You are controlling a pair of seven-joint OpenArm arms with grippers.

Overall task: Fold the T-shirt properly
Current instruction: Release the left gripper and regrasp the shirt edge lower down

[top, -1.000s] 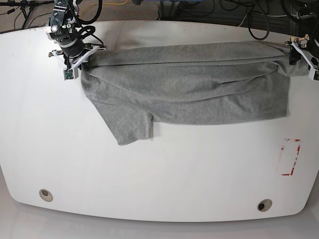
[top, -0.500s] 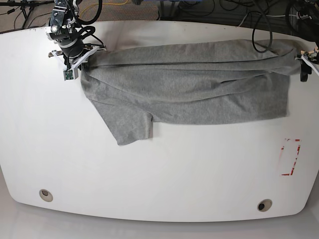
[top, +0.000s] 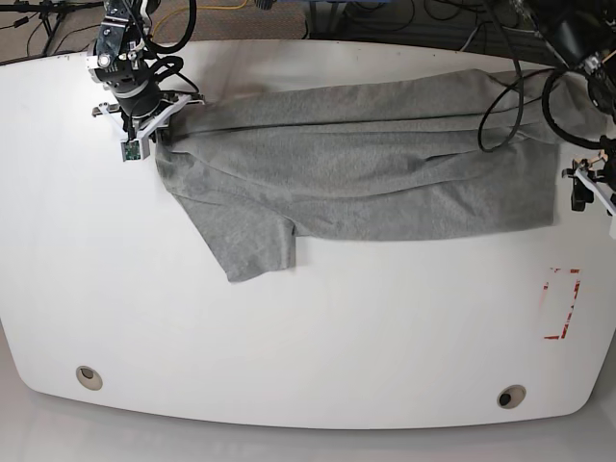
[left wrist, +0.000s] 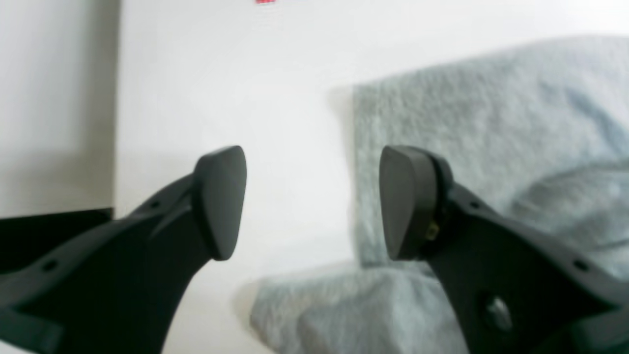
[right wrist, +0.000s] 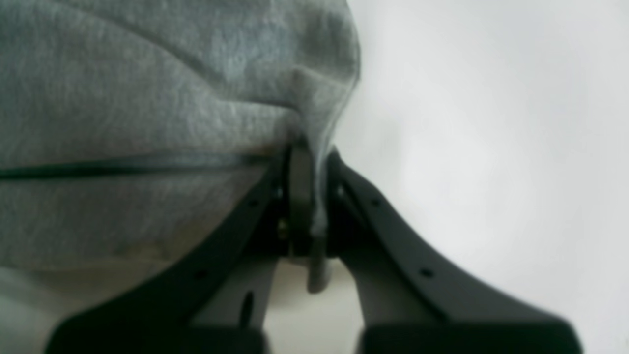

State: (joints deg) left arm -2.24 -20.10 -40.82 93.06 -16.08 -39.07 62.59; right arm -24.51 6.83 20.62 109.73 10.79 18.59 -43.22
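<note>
The right claw (right wrist: 308, 196) is clenched on the T-shirt (top: 366, 173): in the right wrist view a thin fold of grey cloth runs down between its two dark fingers (right wrist: 300, 196), which are pressed together, and a short tail of fabric hangs out below them. In the base view this claw (top: 159, 125) sits at the far left corner of the worktop (top: 289, 337), gripping the shirt's upper left corner.

The left claw (left wrist: 312, 201) is released. Its two black pads (left wrist: 221, 196) stand wide apart with bare white worktop (left wrist: 221, 73) showing between them and nothing held. The grey T-shirt (left wrist: 467, 123) lies just beside and partly behind the right-hand pad, with a rumpled bit of cloth below the gap. In the base view this claw (top: 587, 188) is at the right edge of the picture, just off the shirt's right edge and apart from it.

The heather-grey T-shirt lies spread across the far half of the worktop, folded lengthwise into a long band from the right claw on the left to near the right edge. One short sleeve (top: 252, 243) sticks out toward the near left. Long creases run along the upper part. A red-and-white marking (top: 561, 303) lies on the worktop near the right edge, well apart from the shirt. Two round holes (top: 89, 376) sit near the front edge. Black cables (top: 510, 96) hang over the shirt's far right corner.
</note>
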